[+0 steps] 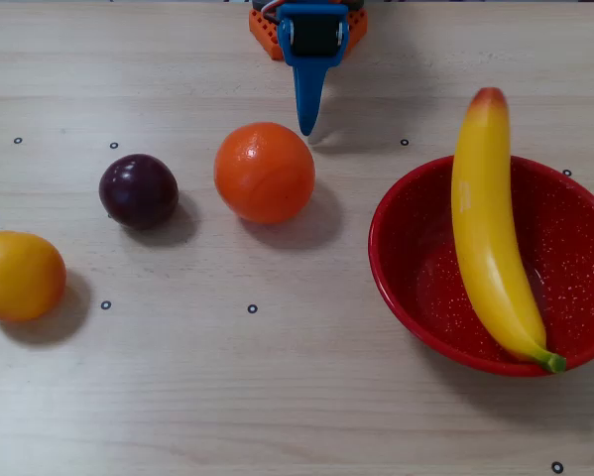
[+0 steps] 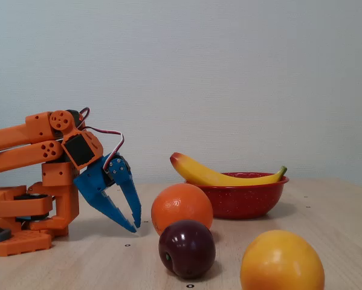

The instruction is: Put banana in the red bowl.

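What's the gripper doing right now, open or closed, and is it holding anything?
Gripper: closed, holding nothing, tips down near the table beside the orange ball. The banana lies across the red bowl.

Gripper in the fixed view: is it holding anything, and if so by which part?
Nothing is held. The blue two-finger gripper is closed and empty, apart from the long yellow plastic banana, which lies across the glossy red speckled bowl.
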